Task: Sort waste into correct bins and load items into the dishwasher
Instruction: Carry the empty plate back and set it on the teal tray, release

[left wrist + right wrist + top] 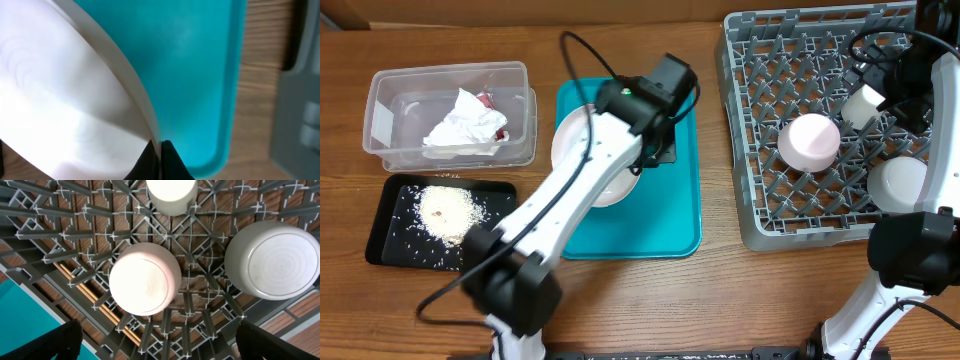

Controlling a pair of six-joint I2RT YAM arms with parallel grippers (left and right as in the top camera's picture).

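Grips plate (pixel 60 95) rim in left hand (pixel 160 155) | dish rack (pixel 740 150) to the right, under open right hand (pixel 160 347)

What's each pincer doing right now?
Left pincer: closed on the rim of the large plate.
Right pincer: open, empty, above the dish rack.

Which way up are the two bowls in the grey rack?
Upside down: the pink bowl and the white bowl both show flat bases facing up.

2 white arms (pixel 570 188) with black joints (pixel 512 290), thin black cables (pixel 582 50) and black claw fingers (pixel 67 340).
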